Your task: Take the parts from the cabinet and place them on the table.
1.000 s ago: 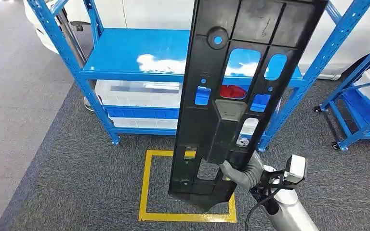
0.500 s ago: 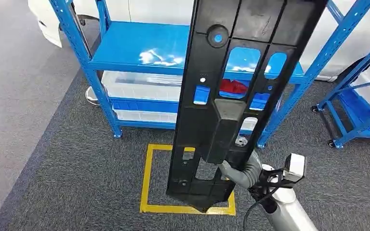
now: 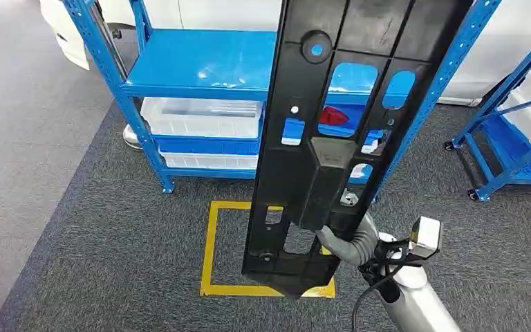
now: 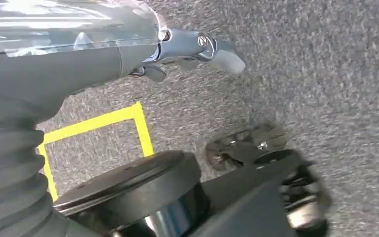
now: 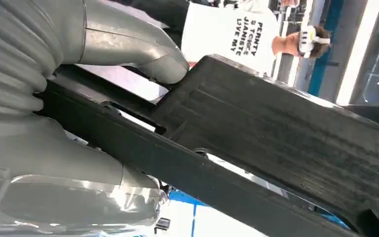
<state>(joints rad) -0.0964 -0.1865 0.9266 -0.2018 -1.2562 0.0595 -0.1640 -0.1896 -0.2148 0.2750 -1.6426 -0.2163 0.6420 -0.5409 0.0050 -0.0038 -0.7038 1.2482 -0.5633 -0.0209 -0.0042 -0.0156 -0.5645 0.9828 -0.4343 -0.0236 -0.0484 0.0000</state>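
A long black plastic part point(image 3: 287, 180) with several cut-outs stands upright in front of me, its lower end over the carpet. My right hand point(image 3: 349, 243) grips it near the lower end from the right side. In the right wrist view the thumb point(image 5: 148, 54) presses on the ribbed black part point(image 5: 276, 128) and the fingers wrap under it. My left hand point(image 4: 192, 49) hangs over the grey carpet with nothing in it, its fingers loosely apart. The blue cabinet rack point(image 3: 200, 62) stands behind the part.
White bins point(image 3: 200, 114) sit on the rack's lower shelves; something red point(image 3: 333, 115) shows through a cut-out. A yellow taped square point(image 3: 211, 242) marks the carpet. A second blue rack point(image 3: 518, 138) stands at the right. A person in a white T-shirt point(image 5: 227, 29) is in the background.
The whole picture has shifted a little, so the camera has moved. My right hand still holds the black part upright in much the same place.
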